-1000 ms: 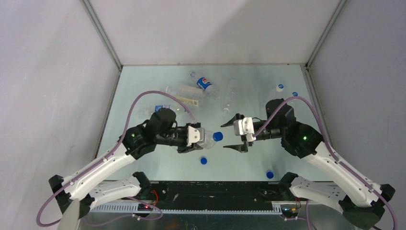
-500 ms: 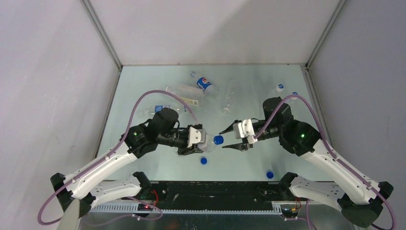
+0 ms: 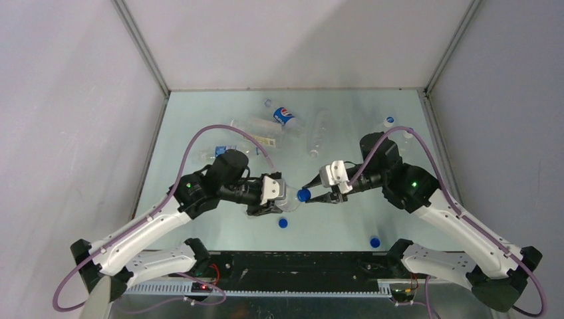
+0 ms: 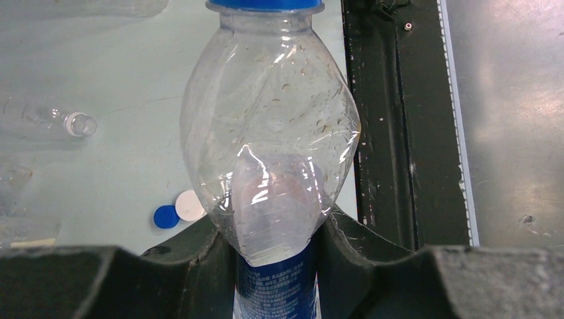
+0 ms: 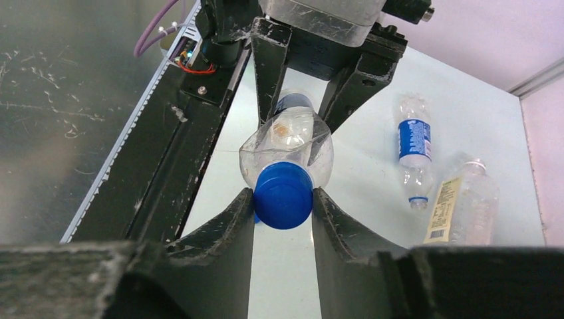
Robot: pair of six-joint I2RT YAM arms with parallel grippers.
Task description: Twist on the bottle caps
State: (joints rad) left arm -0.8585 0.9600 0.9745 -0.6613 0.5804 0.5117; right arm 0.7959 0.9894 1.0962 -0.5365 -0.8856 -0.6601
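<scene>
Right wrist view gives you the clearest read: the bottle is held tilted above the table, neck end higher and aimed at the right gripper. That puts its cap squarely between those fingers, ready to be spun about the bottle's long axis. Your left gripper is clamped on the bottle's body at the top of its blue label, a grip that looks meant to stop the bottle turning. The right jaws are drawn in on the cap, one finger touching each side. You probably need a twist next, though you cannot tell whether the cap sits square on the thread. A loose cap lies near the bottle, toward the arm bases. Other bottles lie well beyond it.
</scene>
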